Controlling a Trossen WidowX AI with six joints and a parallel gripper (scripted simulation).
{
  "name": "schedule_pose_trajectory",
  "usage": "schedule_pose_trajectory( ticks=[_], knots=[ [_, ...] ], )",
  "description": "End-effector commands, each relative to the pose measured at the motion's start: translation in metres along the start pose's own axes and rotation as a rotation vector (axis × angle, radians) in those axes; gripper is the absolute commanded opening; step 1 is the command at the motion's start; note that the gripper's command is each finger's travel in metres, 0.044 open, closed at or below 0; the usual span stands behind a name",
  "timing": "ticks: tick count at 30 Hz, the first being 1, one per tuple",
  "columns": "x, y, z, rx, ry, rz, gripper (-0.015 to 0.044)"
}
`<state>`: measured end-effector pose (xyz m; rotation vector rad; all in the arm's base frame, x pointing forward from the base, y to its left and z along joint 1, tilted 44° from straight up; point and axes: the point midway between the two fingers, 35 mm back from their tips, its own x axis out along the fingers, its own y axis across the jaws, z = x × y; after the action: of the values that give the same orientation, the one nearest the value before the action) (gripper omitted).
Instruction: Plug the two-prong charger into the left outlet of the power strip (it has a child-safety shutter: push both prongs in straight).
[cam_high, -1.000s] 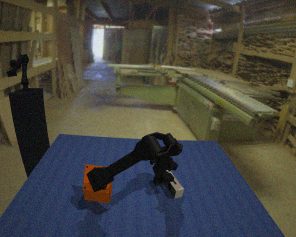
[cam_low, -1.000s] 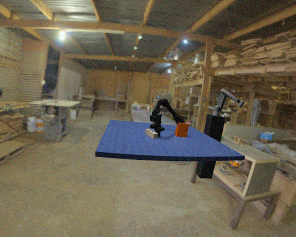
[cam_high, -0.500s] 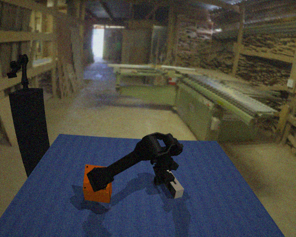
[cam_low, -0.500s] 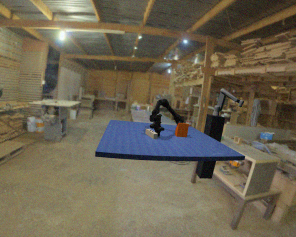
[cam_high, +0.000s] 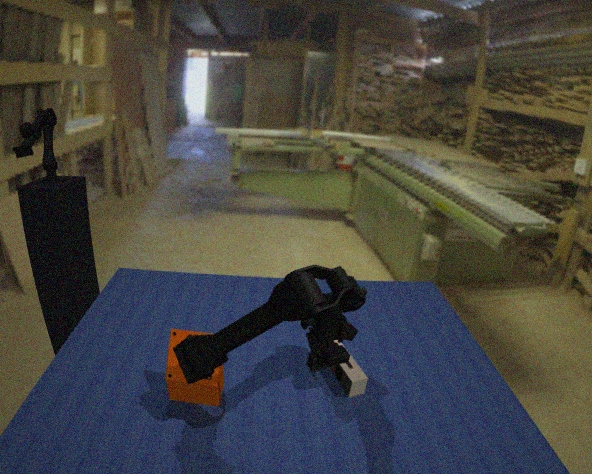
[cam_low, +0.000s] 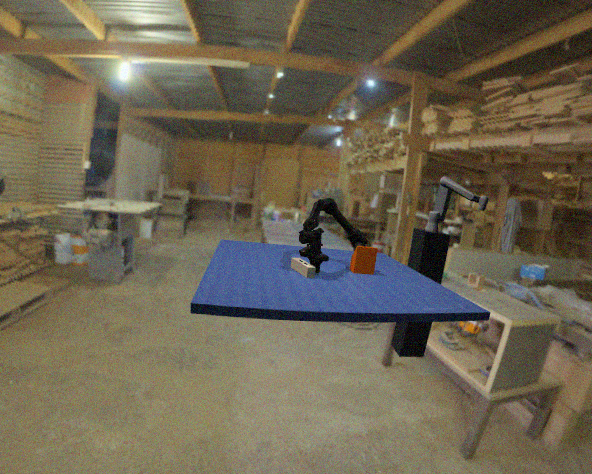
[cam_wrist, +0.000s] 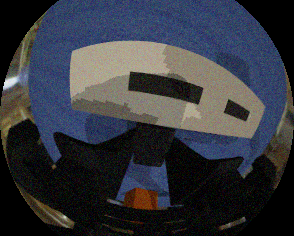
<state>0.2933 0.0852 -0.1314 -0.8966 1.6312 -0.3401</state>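
Observation:
The white power strip (cam_high: 354, 379) (cam_low: 303, 266) (cam_wrist: 106, 71) lies flat on the blue table (cam_high: 425, 400) (cam_low: 260, 290). In the wrist view it shows a long dark slot (cam_wrist: 165, 87) near its middle and a small dark slot (cam_wrist: 237, 109) to the right. My gripper (cam_high: 327, 359) (cam_low: 314, 260) (cam_wrist: 151, 133) points straight down, close over the strip, and is shut on the dark charger (cam_wrist: 150, 148). The charger's tip sits at the strip's near edge, just below the long slot. Its prongs are hidden. In the top and exterior views the fingers hide the charger.
The orange base block (cam_high: 197, 387) (cam_low: 363, 260) of the arm stands on the table left of the strip. A black column (cam_high: 57, 250) (cam_low: 427, 255) with a camera arm stands beside the table. Workshop benches and shelves lie beyond.

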Motion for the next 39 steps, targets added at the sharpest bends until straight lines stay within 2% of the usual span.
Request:
schedule_pose_trajectory(
  ticks=[1,39],
  knots=[
    [-0.001,-0.001,0.007,0.008,-0.014,0.002,0.0000],
    [-0.002,-0.001,0.018,0.008,-0.015,0.002,0.0000]
  ],
)
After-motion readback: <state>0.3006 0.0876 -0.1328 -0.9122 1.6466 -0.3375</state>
